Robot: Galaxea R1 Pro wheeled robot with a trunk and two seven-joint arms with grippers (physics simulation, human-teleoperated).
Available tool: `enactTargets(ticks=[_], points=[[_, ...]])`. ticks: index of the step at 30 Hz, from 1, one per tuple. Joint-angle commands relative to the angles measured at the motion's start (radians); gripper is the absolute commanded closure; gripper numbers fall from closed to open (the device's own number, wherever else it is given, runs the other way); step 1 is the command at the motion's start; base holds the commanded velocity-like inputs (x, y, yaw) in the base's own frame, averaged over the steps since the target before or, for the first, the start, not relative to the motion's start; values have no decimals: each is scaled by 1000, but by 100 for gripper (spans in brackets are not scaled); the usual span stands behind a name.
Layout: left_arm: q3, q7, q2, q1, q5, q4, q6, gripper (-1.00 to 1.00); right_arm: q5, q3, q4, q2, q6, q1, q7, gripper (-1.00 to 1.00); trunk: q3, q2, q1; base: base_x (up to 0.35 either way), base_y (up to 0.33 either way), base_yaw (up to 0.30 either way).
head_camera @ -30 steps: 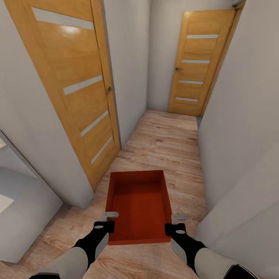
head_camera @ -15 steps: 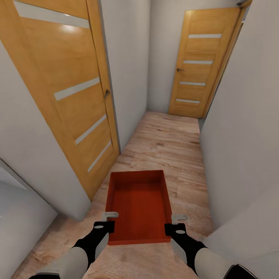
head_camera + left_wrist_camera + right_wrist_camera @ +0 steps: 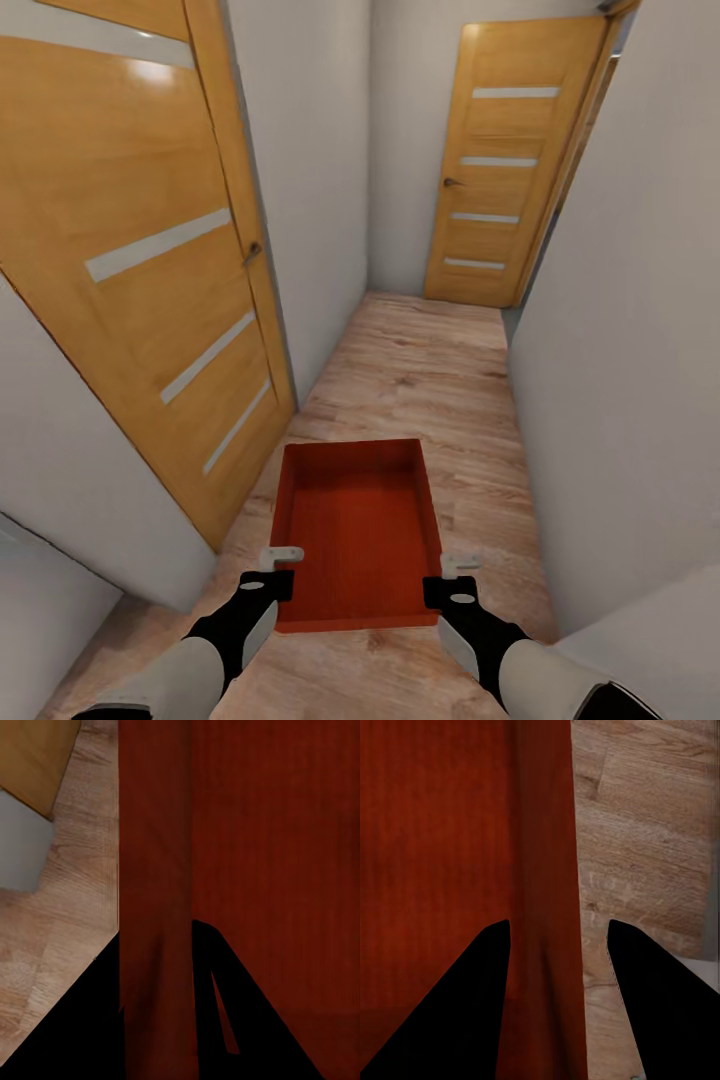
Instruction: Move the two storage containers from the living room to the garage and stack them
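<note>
Orange-red storage container (image 3: 358, 535) is gripped at both side walls by left pincer (image 3: 281, 553) and right pincer (image 3: 461, 562). Keep it level and centred down the hallway (image 3: 420, 370).

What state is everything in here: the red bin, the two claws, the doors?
Storage container: held off the wood floor, upright, empty.
Left gripper: shut on the container's left wall.
Right gripper: shut on its right wall.
Near door: closed.
Far door: open.

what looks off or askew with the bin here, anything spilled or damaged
Nothing stands out. The bin sits level and empty, left gripper and right gripper each astride a side wall.
</note>
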Motion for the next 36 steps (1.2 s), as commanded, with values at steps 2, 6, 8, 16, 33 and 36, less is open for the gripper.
enactTargets(ticks=[2,6,8,16,33,36], points=[[27,-58,87,0,48,-2,6,100,6,-37,-5,-29,-29,-1,17,100,-2,-2,1,324,0,-238],[28,-58,87,0,47,-2,6,100,6,-37,-5,-29,-29,-1,17,100,-2,-2,1,324,0,-192],[28,-58,87,0,47,-2,6,100,6,-37,-5,-29,-29,-1,17,100,-2,-2,1,324,0,-39],[27,-58,87,0,47,-2,6,100,6,-37,-5,-29,-29,-1,17,100,-2,-2,1,324,0,-3],[28,-58,87,0,48,-2,6,100,6,-37,-5,-30,-29,-1,17,100,-2,-2,1,324,0,0],[28,-58,87,0,48,-2,6,100,6,-37,-5,-30,-29,-1,17,100,-2,-2,1,324,0,0]])
